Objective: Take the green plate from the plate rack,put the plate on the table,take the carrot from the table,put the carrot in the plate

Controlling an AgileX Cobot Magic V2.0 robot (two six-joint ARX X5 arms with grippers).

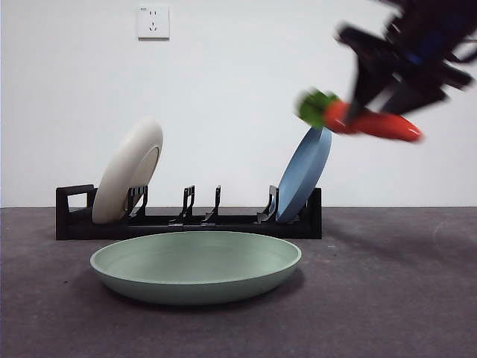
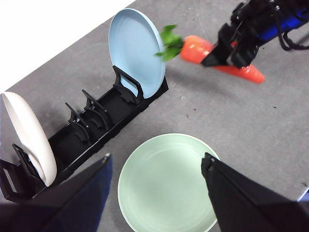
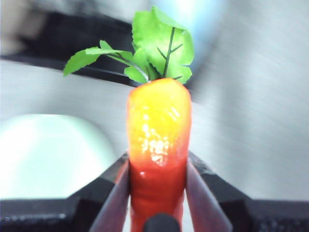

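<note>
The green plate (image 1: 195, 265) lies flat and empty on the table (image 1: 387, 298) in front of the plate rack (image 1: 186, 220). My right gripper (image 1: 369, 112) is shut on the carrot (image 1: 376, 123) and holds it in the air, right of the plate and above the rack's blue plate end. The carrot's leafy top (image 1: 317, 107) points toward the rack. In the right wrist view the carrot (image 3: 158, 159) sits between the two jaws. My left gripper (image 2: 154, 162) is open and empty, high above the green plate (image 2: 166, 186). The carrot (image 2: 219, 60) also shows there.
A cream-white plate (image 1: 130, 179) stands in the rack's left end by the loop handle. A blue plate (image 1: 305, 171) stands in the right end. Middle slots (image 1: 201, 205) are empty. A white wall with a socket (image 1: 153, 22) is behind.
</note>
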